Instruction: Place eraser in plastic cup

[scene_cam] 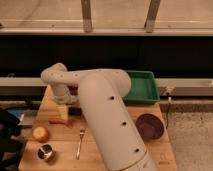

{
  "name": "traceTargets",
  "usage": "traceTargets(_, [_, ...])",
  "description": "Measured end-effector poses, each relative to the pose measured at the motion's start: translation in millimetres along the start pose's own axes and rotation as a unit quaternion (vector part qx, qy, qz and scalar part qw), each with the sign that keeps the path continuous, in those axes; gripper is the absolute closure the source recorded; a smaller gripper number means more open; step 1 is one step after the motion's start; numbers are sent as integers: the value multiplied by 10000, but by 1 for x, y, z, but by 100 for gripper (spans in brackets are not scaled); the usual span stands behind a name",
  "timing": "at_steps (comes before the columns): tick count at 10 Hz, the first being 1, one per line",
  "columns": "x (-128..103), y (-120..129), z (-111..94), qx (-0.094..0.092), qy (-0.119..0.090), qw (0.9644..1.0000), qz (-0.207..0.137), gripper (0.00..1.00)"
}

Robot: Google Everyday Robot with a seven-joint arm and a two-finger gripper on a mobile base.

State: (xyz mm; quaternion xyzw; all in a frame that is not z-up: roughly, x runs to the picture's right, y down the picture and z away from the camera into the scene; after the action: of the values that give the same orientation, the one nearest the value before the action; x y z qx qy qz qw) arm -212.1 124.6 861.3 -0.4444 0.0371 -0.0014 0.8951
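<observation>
Above the table point(62, 145), left side, hangs the tool point(62, 107).

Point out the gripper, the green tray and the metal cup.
gripper point(62, 111): camera view, on its pale tip, low over the table's point(62, 140) left side.
green tray point(144, 86): camera view, on its bare floor.
metal cup point(45, 152): camera view, on its open top.

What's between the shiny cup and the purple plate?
Between shiny cup and purple plate: a fork and the robot's white arm, camera view. The tool hangs farther back above the table.
</observation>
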Motion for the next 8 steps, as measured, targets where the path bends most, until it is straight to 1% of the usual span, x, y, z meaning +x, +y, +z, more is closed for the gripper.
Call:
traceTargets(4, [1,-4,4,-11,57,9999,98,20])
traceTargets(8, [-6,-10,10,11,11,9999,123,20])
